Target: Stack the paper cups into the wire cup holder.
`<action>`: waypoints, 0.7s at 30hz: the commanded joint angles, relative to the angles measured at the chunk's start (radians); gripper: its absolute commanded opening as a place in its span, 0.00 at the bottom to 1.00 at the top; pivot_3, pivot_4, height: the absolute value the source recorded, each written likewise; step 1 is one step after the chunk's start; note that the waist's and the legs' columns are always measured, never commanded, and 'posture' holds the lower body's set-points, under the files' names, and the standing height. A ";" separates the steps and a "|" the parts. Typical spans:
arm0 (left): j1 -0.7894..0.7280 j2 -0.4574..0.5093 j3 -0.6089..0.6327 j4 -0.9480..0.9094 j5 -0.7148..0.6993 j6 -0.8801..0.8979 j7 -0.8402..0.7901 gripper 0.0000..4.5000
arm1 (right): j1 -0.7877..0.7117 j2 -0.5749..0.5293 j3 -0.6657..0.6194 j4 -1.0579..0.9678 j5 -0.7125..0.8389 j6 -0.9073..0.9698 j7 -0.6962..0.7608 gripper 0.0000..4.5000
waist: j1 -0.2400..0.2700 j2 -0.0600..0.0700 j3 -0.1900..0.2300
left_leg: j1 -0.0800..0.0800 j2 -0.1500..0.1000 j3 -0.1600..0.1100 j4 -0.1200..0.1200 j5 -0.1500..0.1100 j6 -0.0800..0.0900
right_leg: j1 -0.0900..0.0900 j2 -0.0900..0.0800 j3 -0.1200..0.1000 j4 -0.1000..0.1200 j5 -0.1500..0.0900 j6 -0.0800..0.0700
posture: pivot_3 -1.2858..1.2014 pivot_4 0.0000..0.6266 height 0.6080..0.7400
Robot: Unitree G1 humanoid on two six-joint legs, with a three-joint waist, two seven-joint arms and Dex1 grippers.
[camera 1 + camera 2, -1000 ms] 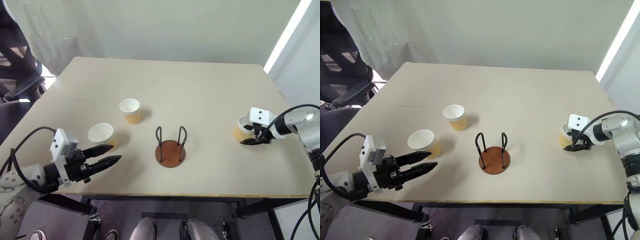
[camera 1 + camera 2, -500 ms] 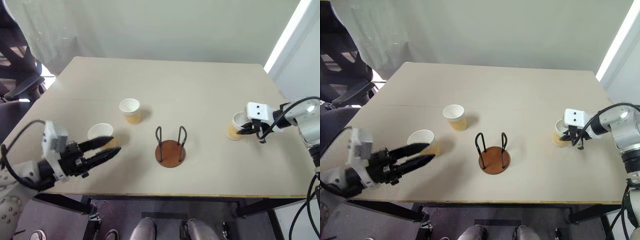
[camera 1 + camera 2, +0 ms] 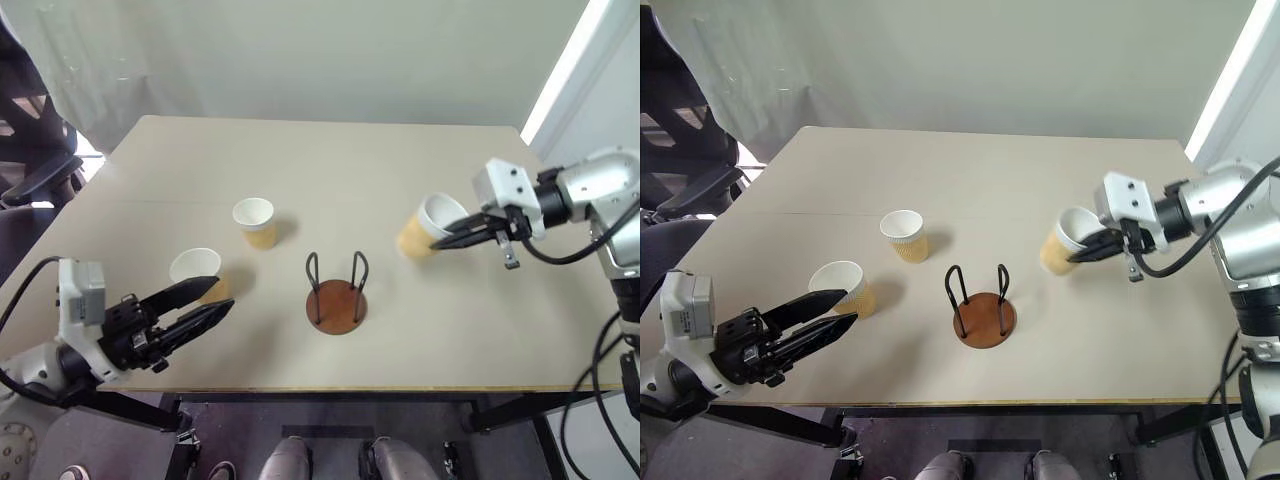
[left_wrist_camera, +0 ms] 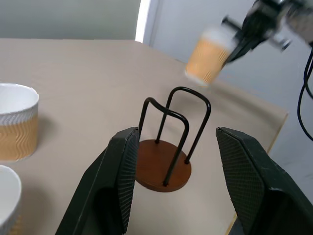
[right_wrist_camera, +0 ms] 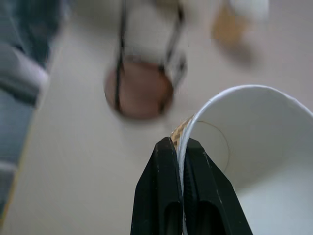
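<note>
Pinching the rim of one paper cup point(image 3: 1062, 243), the right gripper point(image 3: 1088, 250) holds it tilted above the bench point(image 3: 1040, 180), right of the wire holder point(image 3: 983, 305). The left gripper point(image 3: 205, 303), jaws apart, hovers beside the near cup point(image 3: 198, 275); another cup point(image 3: 255, 222) stands behind.

Two tan paper cups point(image 3: 253, 221) stand upright left of the wire cup holder point(image 3: 336, 294) (a third point(image 3: 425, 228) tilts, lifted).
</note>
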 commanded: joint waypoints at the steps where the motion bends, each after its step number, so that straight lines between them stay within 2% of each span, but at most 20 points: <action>1: 0.003 -0.019 -0.004 -0.024 0.029 -0.052 -0.002 0.60 | -0.097 0.061 -0.042 -0.110 0.114 0.102 -0.053 0.00 | -0.002 -0.001 -0.001 | 0.000 0.001 0.000 0.000 0.001 0.000 | 0.000 0.001 0.000 0.000 -0.002 -0.003 | 0.52 0.24 1.00; 6: 0.043 -0.077 -0.035 -0.023 0.099 -0.125 -0.016 0.60 | -0.107 0.115 0.016 -0.145 0.112 0.138 -0.103 0.00 | 0.001 -0.002 -0.001 | 0.000 0.001 -0.002 0.001 0.002 0.000 | 0.001 0.002 0.000 0.000 -0.002 -0.003 | 0.52 0.24 1.00; 12: 0.063 -0.149 -0.098 -0.011 0.196 -0.220 -0.010 0.60 | -0.125 0.211 0.129 -0.107 0.020 0.101 -0.178 0.00 | -0.002 -0.002 -0.001 | 0.000 0.002 -0.002 0.002 0.002 0.000 | 0.000 0.002 0.000 0.002 -0.001 -0.003 | 0.52 0.24 1.00; 21: 0.111 -0.209 -0.135 0.005 0.247 -0.301 -0.009 0.60 | -0.106 0.195 0.192 -0.106 -0.039 0.050 -0.133 0.00 | 0.001 -0.002 -0.001 | -0.003 0.002 -0.001 0.003 -0.001 0.000 | -0.001 0.002 0.000 0.001 -0.001 -0.003 | 0.52 0.24 1.00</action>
